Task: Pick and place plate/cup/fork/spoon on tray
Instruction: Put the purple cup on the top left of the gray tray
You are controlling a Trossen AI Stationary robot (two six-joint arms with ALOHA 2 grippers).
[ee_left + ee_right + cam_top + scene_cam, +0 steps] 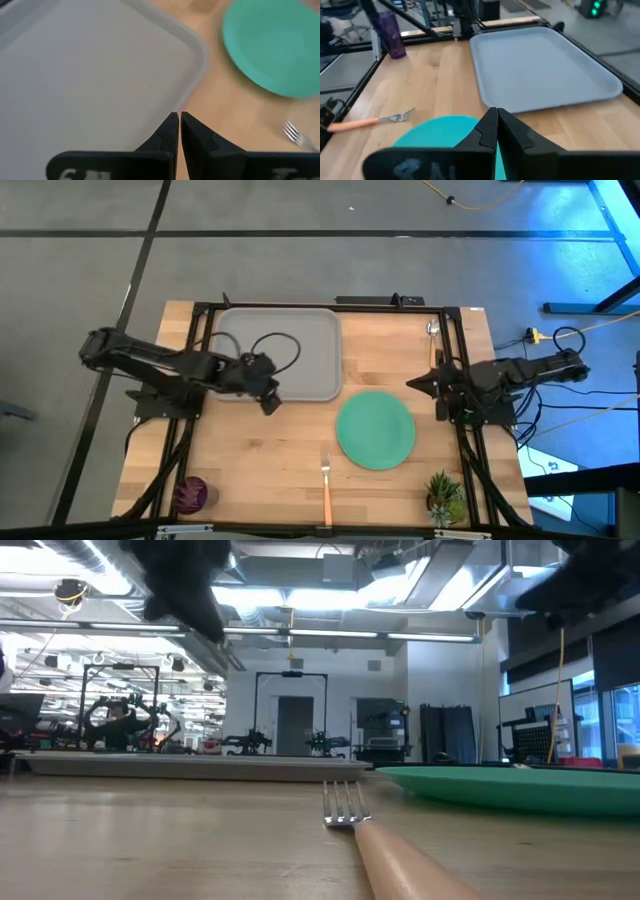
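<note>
The grey tray (285, 350) lies at the table's far left. The teal plate (376, 429) rests flat on the wood to its right and nearer. The orange-handled fork (326, 483) lies near the front edge, tines toward the far side. The spoon (433, 340) lies at the far right. The purple cup (191, 493) stands at the near left corner. My left gripper (270, 404) is shut over the tray's near edge, holding nothing. My right gripper (412, 384) is shut above the table, right of the plate's far edge, holding nothing.
A small green potted plant (443, 496) stands at the near right corner. A dark frame (330, 306) runs around the table's edges. Bare wood lies between the tray and the fork.
</note>
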